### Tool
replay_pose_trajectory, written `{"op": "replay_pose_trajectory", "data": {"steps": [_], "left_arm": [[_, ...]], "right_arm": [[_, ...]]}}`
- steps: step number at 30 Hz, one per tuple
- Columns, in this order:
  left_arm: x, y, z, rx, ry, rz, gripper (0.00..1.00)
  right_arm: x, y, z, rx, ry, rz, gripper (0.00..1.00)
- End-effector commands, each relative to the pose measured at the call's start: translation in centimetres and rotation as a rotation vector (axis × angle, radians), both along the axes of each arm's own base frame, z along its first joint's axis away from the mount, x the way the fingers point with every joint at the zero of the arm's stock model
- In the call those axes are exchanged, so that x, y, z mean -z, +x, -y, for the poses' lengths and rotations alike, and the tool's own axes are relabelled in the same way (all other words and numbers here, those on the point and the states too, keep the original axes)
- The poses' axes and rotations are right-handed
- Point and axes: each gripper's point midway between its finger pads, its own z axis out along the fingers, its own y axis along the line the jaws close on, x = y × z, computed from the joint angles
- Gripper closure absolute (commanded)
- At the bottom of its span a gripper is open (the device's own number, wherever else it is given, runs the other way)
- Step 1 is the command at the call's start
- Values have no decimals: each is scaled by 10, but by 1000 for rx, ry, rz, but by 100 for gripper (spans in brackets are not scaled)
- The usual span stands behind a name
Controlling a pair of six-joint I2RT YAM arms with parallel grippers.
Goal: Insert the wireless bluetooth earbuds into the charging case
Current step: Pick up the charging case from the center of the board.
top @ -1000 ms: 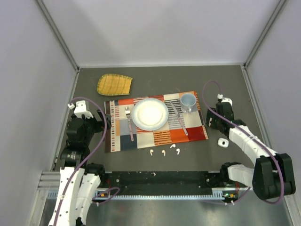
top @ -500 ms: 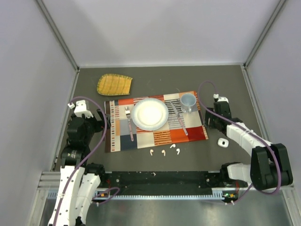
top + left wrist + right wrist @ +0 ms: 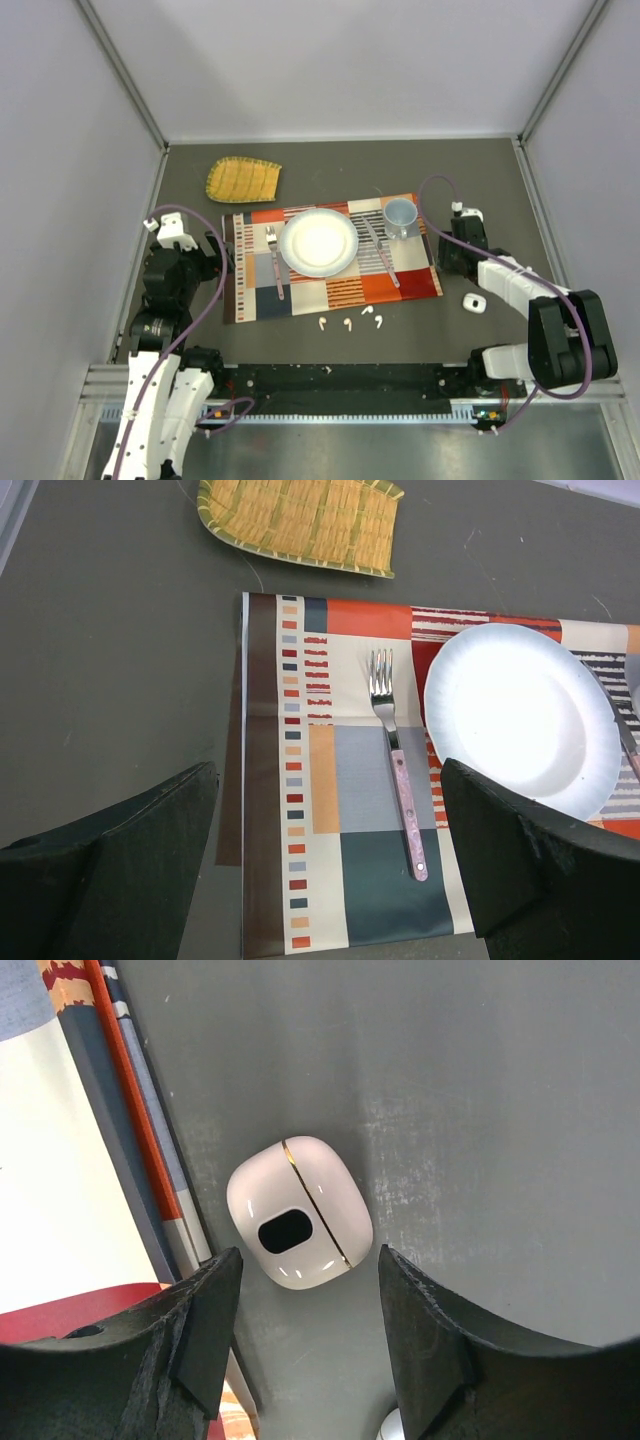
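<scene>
Both arms bent, both grippers empty.

The left arm rises from its base at the near left, and its wrist turns inward, toward the middle. The left gripper has its two dark fingers spread wide, with nothing between them. The right arm is folded sharply at the elbow above its base, and its forearm reaches away and to the left. The right gripper points downward, its jaws parted and not touching anything.
</scene>
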Motion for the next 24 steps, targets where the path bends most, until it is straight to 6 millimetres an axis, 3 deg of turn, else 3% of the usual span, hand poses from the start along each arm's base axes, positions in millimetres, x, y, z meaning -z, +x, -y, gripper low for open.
{"op": "replay_pose_trajectory", "data": {"steps": [1,6,11,13,14,15,18,24], "left_arm": [[-7,5,-3,-14,12,31,2],[-6,5,-4,-18,12,30,2],[-6,6,-4,-22,12,28,2],[-4,5,-5,-23,13,25,2],[-5,6,-4,-20,12,25,2],[-5,6,-5,-24,11,25,2],[-4,6,-4,-21,10,22,3],[-4,6,-4,-21,10,22,2]], "right_arm": [[-17,19,3,28,-2,61,43],[-16,20,0,13,4,53,52],[-19,22,-1,15,14,61,53],[-21,22,0,24,10,67,51],[-22,22,1,33,11,72,48],[-24,23,1,36,11,79,38],[-27,25,5,47,-5,92,33],[-25,29,4,8,-31,73,36]]}}
